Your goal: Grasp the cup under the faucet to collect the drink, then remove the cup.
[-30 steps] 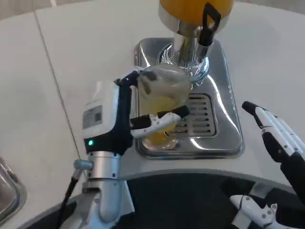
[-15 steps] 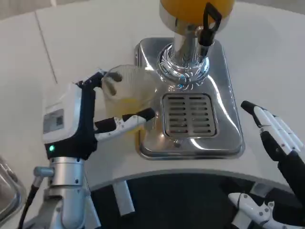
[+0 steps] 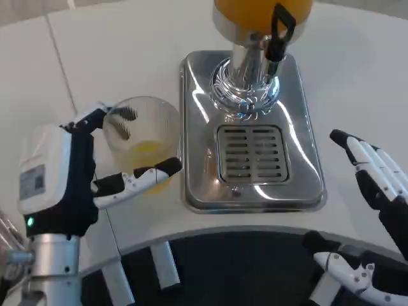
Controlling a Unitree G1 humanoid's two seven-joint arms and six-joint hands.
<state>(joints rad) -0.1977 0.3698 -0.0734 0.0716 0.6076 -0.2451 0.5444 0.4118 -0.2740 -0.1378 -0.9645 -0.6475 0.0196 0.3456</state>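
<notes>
A clear plastic cup (image 3: 141, 137) with a little orange drink in its bottom is over the white table, left of the steel drip tray (image 3: 299, 140). My left hand (image 3: 70, 178) grips it, fingers wrapped around both sides. The dispenser's steel column (image 3: 247, 70) with its black faucet lever (image 3: 279, 35) stands at the back of the tray, under the orange tank (image 3: 261, 9). The drain grille (image 3: 252, 153) is bare. My right hand (image 3: 376, 191) hovers open at the right edge, fingers spread, holding nothing.
The white table (image 3: 127, 51) stretches around the tray. A dark curved edge (image 3: 229, 255) of my body runs along the bottom. A metal object's corner (image 3: 5, 233) shows at the far left edge.
My left hand has carried the cup leftward off the drip tray, away from under the faucet, to the table beside it. The right hand has barely shifted.
</notes>
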